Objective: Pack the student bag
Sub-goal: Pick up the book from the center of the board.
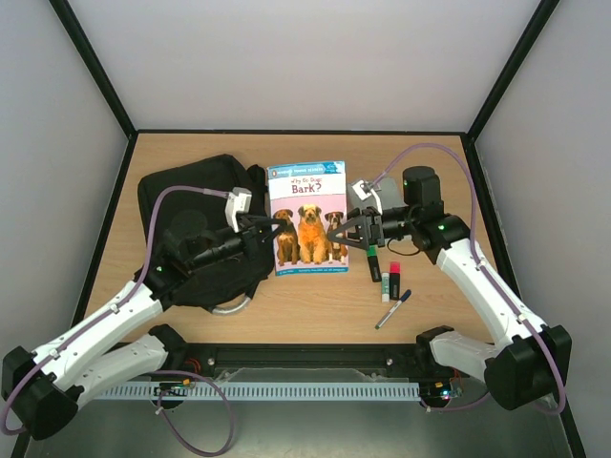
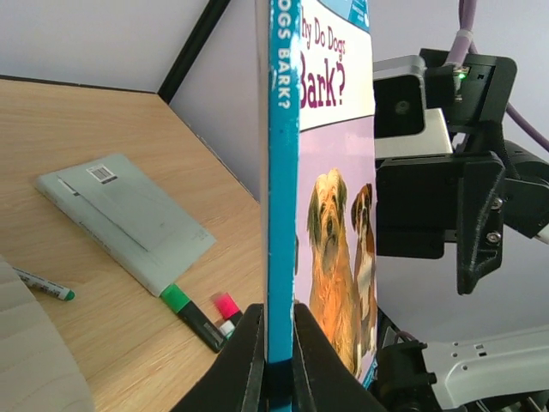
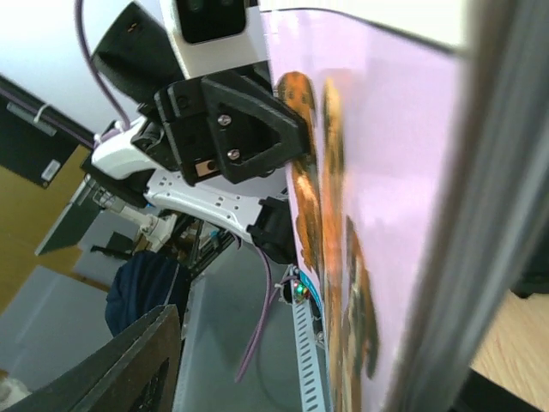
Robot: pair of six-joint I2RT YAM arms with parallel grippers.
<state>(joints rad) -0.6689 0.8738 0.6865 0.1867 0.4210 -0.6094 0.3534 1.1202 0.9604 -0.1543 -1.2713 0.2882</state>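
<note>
While pinching the dog picture book (image 1: pixel 307 205) spine-first in left gripper (image 1: pixel 276 229), close half-open right gripper (image 1: pixel 351 229) squarely on right edge!

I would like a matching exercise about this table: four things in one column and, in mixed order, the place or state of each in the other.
Things:
1. book
2. student bag
3. pen
4. green highlighter

Place or state:
a. black, on the left side of the table
b. between the book and the pink highlighter
c. clamped at its spine by the left gripper
d. right of the book, nearest the table's front edge

Pairs: 1-c, 2-a, 3-d, 4-b.
</note>
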